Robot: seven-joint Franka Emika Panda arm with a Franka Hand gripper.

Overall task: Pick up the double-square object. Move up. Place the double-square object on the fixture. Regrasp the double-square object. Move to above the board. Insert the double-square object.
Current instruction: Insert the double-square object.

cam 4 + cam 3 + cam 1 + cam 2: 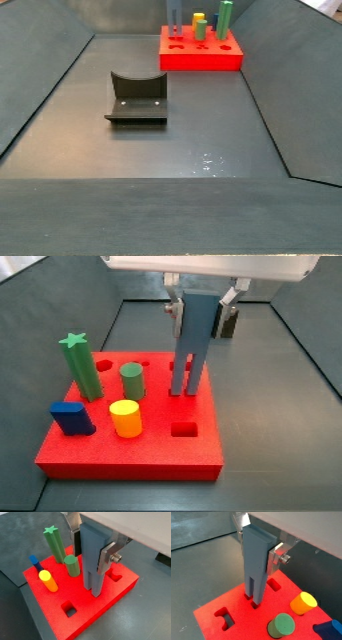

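Note:
My gripper [199, 316] is shut on the double-square object [195, 336], a slate-blue bar held upright with its two square prongs pointing down. It shows in both wrist views [93, 557] [256, 562], clamped between the silver fingers [107, 559]. The prong tips stand at the top surface of the red board [147, 451], at its pair of small square holes; how deep they sit I cannot tell. The board also shows in both wrist views [100, 612] [244, 619] and far off in a side view [201, 58]. The dark fixture [136, 100] stands bare on the floor, well away from the board.
On the board stand a green star peg [83, 366], a green cylinder [131, 381], a yellow cylinder [124, 418] and a short dark-blue block [71, 418], all left of the bar. A square hole [185, 429] lies in front. Sloping grey walls [40, 110] ring the floor.

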